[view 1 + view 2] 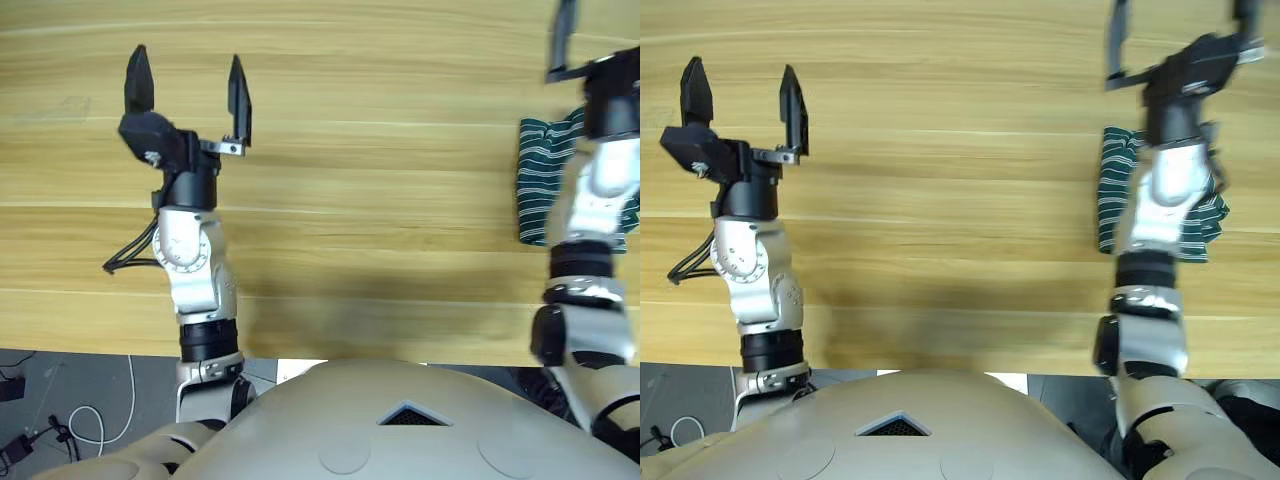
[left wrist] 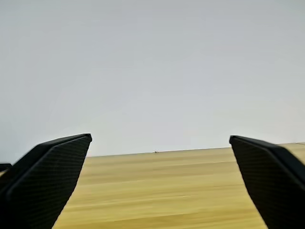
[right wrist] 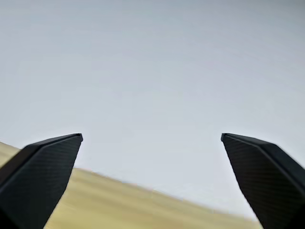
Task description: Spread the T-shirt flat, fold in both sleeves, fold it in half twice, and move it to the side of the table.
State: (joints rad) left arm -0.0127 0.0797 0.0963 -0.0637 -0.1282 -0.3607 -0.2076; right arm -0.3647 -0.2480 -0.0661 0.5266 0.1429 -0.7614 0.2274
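- Left eye view: the left gripper is held over the bare left half of the wooden table. Its 2 black fingers are spread wide and point away from the robot, holding nothing.
- Right eye view: the right gripper is poised above the far right part of the table. Its 2 fingers are also wide apart and empty, and its forearm crosses over the garment below.
- The T-shirt, dark green with thin white stripes, lies folded into a compact bundle at the right side of the table, well apart from the left gripper.
- The right forearm covers the middle of the bundle, so the neatness of the folds cannot be judged. The visible left edge looks roughly straight.
- Left wrist view: the 2 fingertips frame a strip of tabletop, with a plain pale wall beyond.
- Right wrist view: the right gripper's fingertips stand equally far apart, with the table's far edge low between them and the same pale wall behind.
- A white cable lies looped on the grey floor at the table's near left corner.
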